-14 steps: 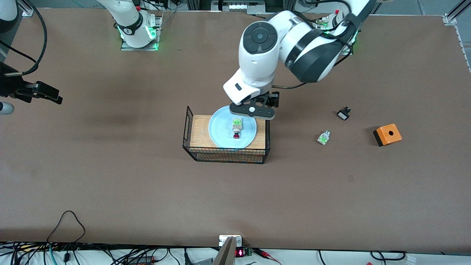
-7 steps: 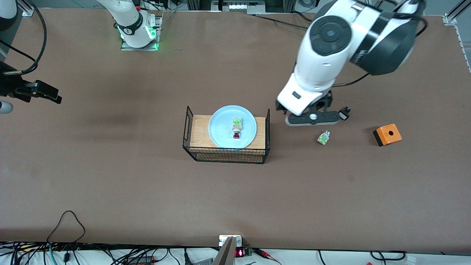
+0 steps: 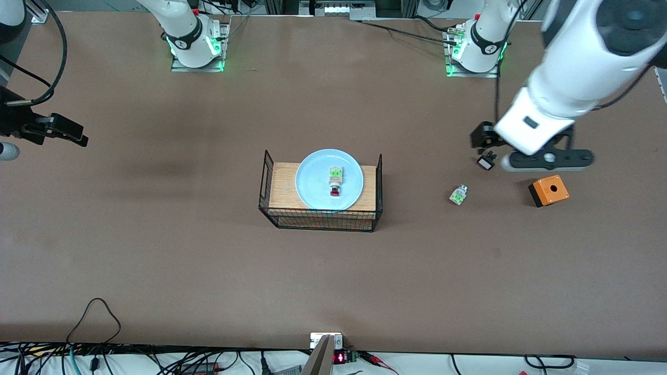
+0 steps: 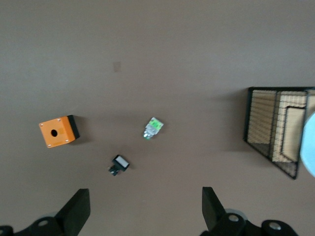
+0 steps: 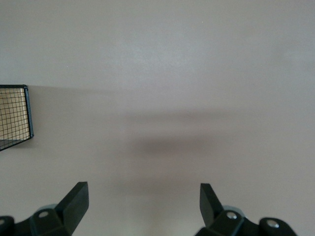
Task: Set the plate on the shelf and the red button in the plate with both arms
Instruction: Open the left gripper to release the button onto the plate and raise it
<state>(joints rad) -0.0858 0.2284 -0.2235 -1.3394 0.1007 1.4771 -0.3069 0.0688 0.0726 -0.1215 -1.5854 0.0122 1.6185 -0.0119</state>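
Note:
The pale blue plate (image 3: 312, 182) lies on a wooden block inside the wire basket (image 3: 323, 219) at mid table. The red button (image 3: 335, 183) lies on the plate, green end toward the robots' bases, red cap toward the front camera. My left gripper (image 3: 547, 160) is open and empty, up in the air over the table between a small black part and the orange box. In the left wrist view its jaws (image 4: 146, 211) stand wide apart, and the plate's edge (image 4: 310, 142) shows. My right gripper (image 3: 62, 131) waits, open and empty (image 5: 143, 209), over bare table at the right arm's end.
Toward the left arm's end lie a green-white part (image 3: 458, 195), a small black part (image 3: 486, 161) and an orange box with a hole (image 3: 548, 190); all three show in the left wrist view (image 4: 153, 128), (image 4: 119, 164), (image 4: 59, 132). The basket's corner shows in the right wrist view (image 5: 15, 118).
My left arm has swung away from the plate's rim toward its own end of the table, open and empty. Plate, button and right arm have not moved.

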